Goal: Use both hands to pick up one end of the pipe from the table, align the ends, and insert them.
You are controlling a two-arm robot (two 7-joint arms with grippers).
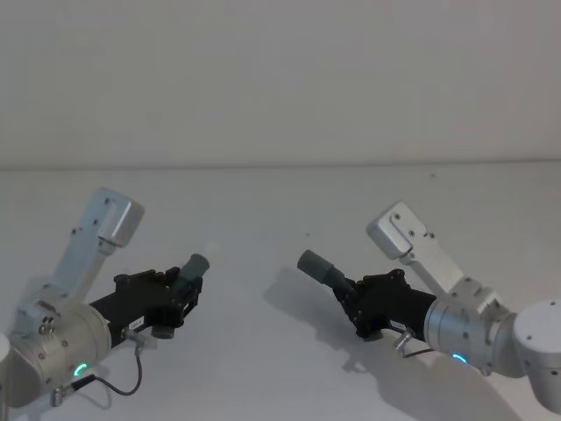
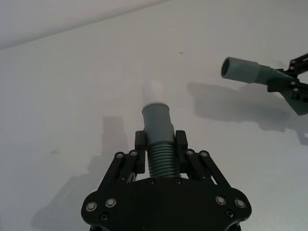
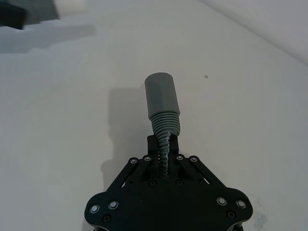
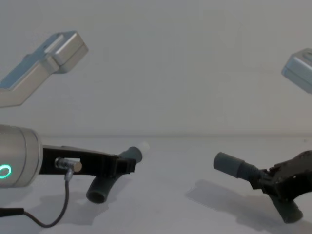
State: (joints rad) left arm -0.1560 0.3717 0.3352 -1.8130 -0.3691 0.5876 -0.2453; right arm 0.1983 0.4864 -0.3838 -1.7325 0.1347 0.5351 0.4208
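Pipe [image 2: 158, 122] in left tool [image 2: 160, 144], pipe [image 3: 162, 98] in right tool [image 3: 162, 144]

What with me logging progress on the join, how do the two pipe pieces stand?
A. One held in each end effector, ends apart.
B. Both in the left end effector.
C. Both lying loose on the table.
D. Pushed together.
A: the left end effector grips the white-tipped pipe piece, the right end effector grips the grey-sleeved pipe piece, and bare table shows between their ends.
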